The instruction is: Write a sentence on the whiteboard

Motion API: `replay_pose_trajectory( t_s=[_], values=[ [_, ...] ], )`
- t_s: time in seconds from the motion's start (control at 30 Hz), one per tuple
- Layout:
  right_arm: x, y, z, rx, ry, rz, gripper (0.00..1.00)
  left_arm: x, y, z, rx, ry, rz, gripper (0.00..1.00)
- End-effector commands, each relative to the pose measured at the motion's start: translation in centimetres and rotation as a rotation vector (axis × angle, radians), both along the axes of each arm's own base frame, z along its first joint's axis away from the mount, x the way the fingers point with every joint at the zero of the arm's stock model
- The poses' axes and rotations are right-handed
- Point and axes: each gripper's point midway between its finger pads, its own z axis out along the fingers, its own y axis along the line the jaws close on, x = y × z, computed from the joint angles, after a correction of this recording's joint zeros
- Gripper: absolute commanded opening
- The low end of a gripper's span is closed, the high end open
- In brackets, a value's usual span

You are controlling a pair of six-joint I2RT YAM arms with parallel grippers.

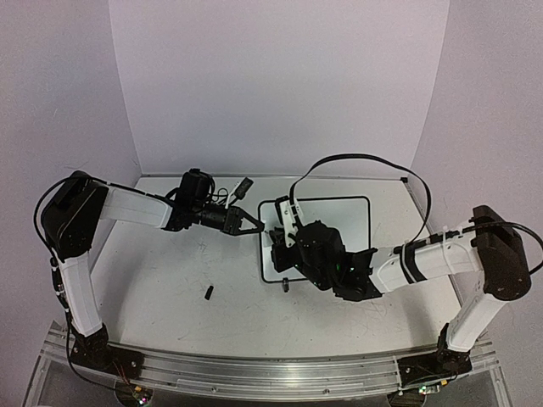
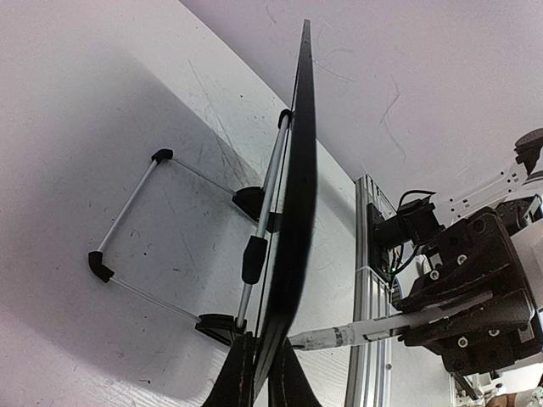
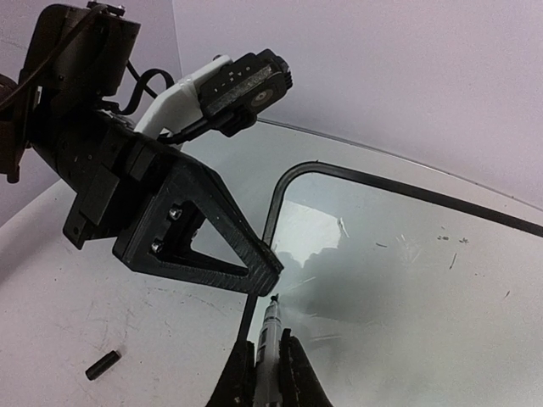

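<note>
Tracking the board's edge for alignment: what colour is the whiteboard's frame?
Black, a thin line around the white whiteboard; it shows best in the right wrist view.

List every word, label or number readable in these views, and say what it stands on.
No text reads in any view.
whiteboard: no letters, only a few faint specks, nothing legible.
marker: any print too blurred to read.

White-shelled left arm [image 1: 136, 205] and right arm [image 1: 428, 259], black joints [image 1: 72, 212], triangular black screw-studded left claw [image 3: 267, 270], looping black cable [image 1: 365, 158].
</note>
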Motion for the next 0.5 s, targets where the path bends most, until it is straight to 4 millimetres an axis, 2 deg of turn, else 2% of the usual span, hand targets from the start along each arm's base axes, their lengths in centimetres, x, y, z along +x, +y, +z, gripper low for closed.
replay_pose_trajectory(
  t_s=[0.0, 0.47],
  values=[
    [0.4, 0.1, 0.6, 0.020, -0.004, -0.033, 0.00, -1.2, -0.1, 1.7, -0.028, 0.020, -0.028, 0.00],
    [0.0, -0.2, -0.6, 0.016, 0.031, -0.023, 0.00, -1.2, -0.1, 1.8, -0.030, 0.019, -0.030, 0.00]
  ],
)
